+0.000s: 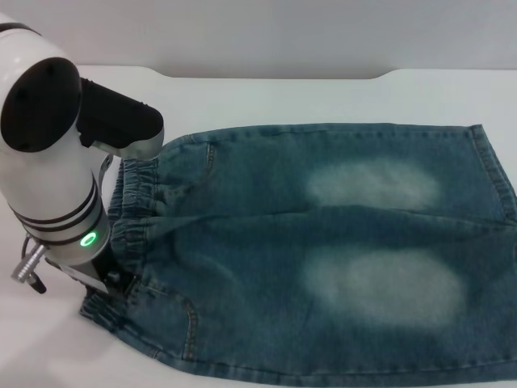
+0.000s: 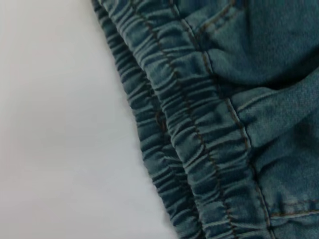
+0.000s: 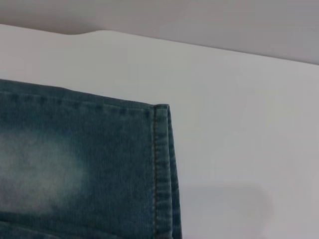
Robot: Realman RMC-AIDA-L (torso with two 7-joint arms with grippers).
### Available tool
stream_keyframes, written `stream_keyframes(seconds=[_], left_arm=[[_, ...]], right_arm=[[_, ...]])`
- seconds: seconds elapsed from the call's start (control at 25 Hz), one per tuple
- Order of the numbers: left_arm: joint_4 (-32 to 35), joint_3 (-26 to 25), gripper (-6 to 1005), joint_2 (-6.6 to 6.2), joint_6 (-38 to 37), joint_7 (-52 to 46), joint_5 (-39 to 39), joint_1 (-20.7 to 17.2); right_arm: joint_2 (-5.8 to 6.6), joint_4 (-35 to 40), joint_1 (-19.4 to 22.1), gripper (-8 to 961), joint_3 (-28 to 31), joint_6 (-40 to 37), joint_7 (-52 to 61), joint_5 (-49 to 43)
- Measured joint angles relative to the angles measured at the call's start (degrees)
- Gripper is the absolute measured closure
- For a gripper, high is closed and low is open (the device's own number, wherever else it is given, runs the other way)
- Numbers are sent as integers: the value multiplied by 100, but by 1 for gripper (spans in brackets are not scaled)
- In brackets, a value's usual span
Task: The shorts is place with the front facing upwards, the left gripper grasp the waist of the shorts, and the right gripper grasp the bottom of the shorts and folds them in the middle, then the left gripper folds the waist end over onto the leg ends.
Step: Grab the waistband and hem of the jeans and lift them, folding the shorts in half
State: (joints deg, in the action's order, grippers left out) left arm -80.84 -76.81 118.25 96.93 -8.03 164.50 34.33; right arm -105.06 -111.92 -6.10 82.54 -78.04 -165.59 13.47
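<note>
A: Quick status — where are you at w/ the shorts (image 1: 323,250)?

B: You've got them flat on the white table (image 1: 283,93), spread wide. Waist of the shorts (image 1: 133,206) sits toward your left, leg hems (image 1: 493,174) toward your right. Both pale patches show side by side, so no lengthwise fold yet, as far as I can judge.

A: So nothing done?

B: Looks like the very start. You're at the approach/grasp step on the waist. Left gripper (image 1: 109,279) is down right at the puckered band, by the near corner of the waist.

A: Claw state?

B: Can't tell. In the head view the arm's own body hides the fingers, and the left wrist view shows only the gathered elastic (image 2: 194,134) up close next to bare table, no fingers. So I can't say if you've got cloth or not.

A: Right side?

B: Right gripper isn't in any view. The right wrist view looks at the far corner of the bottom of the shorts (image 3: 162,164), stitched hem lying flat, untouched by the look of it. The arm is prob. hanging above that end.

A: What's left?

B: Basically all of it: secure waist w/ left, take hem w/ right, fold along the middle, then bring the waist end over onto the leg ends.
</note>
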Motion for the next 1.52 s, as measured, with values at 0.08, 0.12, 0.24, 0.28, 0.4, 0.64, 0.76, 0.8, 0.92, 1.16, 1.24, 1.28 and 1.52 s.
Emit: stream_keyframes(seconds=[0.08,0.12,0.24,0.28,0.4,0.64,0.76,0.8,0.92,1.16,1.24,1.28,1.52], left_arm=[[-50,1,729,-1,8,-2,24,0],[-83,0,740,-1,12,-5,42,-4],[-125,1,775,-3,40,-9,51,-1],[-158,1,786,-3,75,-13,67,6],[-209,0,917,-4,118,-20,100,17],[-430,-1,985,-13,149,-66,100,-24],[-642,0,984,-14,221,-88,100,-28],[-690,0,984,-13,231,-92,100,-26],[-788,3,984,-13,250,-98,100,-26],[-905,9,984,-13,308,-94,105,7],[-939,2,985,-18,311,-76,106,16],[-942,-7,985,-22,311,-66,107,21],[-941,-35,985,-32,251,-23,109,50]], right_arm=[[5,-3,3,273,-1,-2,0,2],[6,-6,4,273,-2,-2,0,2],[5,-8,10,273,-2,-2,0,2],[5,-9,11,273,-1,-2,0,2],[6,-8,12,273,-2,-2,0,0],[30,7,6,273,-2,-1,0,-7],[36,24,4,273,-1,6,0,-16],[37,24,4,273,-1,6,0,-17],[38,25,7,274,-18,5,0,-18],[86,21,-25,274,-228,-257,0,-7],[155,13,-104,274,-407,-500,1,-13],[185,3,-149,274,-487,-630,0,-13],[216,-150,-278,274,-584,-1106,1,220]])
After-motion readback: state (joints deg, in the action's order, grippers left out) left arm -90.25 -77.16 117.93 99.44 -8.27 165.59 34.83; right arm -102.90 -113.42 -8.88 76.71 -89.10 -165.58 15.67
